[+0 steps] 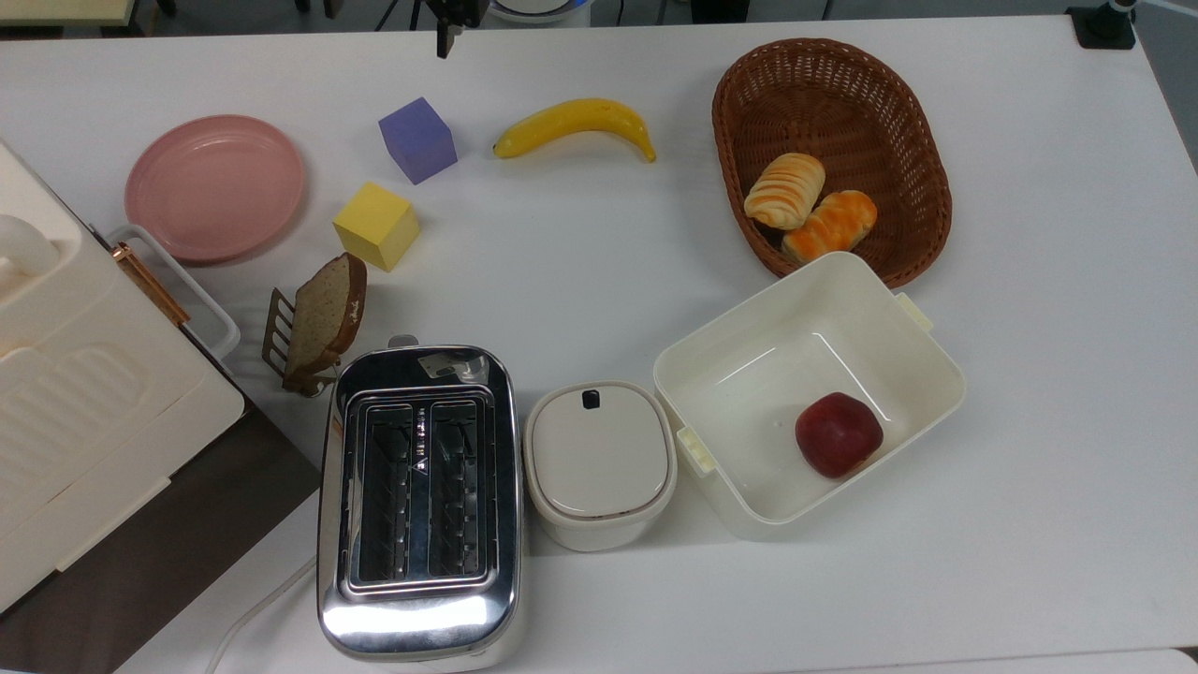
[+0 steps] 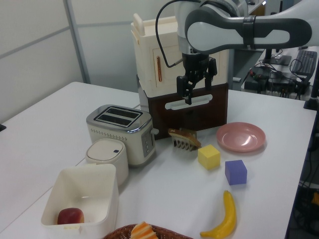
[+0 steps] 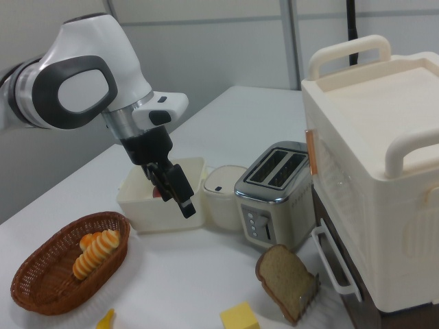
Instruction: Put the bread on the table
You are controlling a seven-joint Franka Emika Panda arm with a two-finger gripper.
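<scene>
Wicker basket [image 1: 898,112] holds the bread [image 1: 784,191] and a glazed roll [image 1: 831,225].

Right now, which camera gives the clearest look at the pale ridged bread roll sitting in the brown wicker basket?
The top view: the pale ridged bread roll lies fully exposed in the brown wicker basket, touching the orange glazed roll. The left view cuts it off at the picture's bottom edge; the right view shows it lengthwise.

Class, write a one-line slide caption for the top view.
Two rolls sit in the wicker basket, the ridged bread beside the glazed roll, on a white table.
</scene>
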